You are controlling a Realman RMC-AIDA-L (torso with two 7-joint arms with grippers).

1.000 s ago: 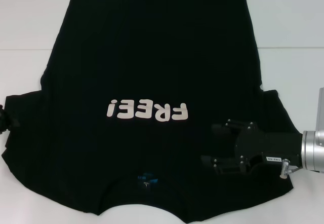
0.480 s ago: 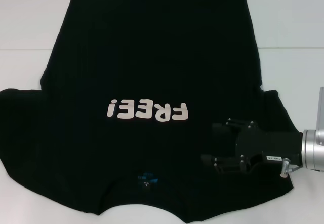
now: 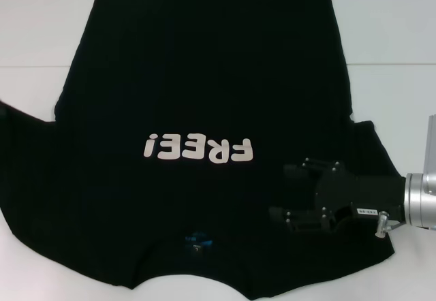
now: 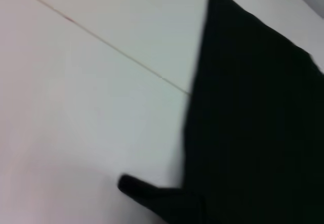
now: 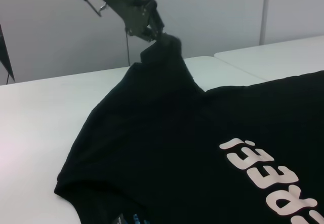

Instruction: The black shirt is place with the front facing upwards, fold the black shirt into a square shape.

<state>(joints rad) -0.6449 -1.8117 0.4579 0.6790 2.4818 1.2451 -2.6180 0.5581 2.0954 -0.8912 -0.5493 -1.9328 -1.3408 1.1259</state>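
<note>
The black shirt point(image 3: 204, 110) lies spread on the white table point(image 3: 395, 35) with its front up; the white "FREE!" print point(image 3: 198, 149) reads upside down from the head view, and the neck with its small blue label point(image 3: 197, 240) lies at the near edge, so the hem is at the far side; the body of the shirt is flat, with the right sleeve spread out to the side and the left sleeve lifted.

The right gripper point(image 3: 289, 195) reaches in from the right side of the head view and sits low over the shirt's right sleeve and shoulder area, just beside the print; its two black fingers point(image 3: 300, 171) point toward the middle of the shirt with a gap between them, so the jaws stand apart and nothing is seen held between them; whether the tips touch the cloth cannot be told.

The left gripper point(image 5: 152, 31) is out of the head view but shows far off in the right wrist view; it is raised above the table at the far side of the shirt and is clamped on the end of the left sleeve point(image 5: 162, 49), which rises in a peak from the flat cloth up to the fingers; the left wrist view shows only the shirt's edge point(image 4: 253, 122) against the pale table point(image 4: 91, 107), with a thin seam line point(image 4: 126, 57) running across it.
</note>
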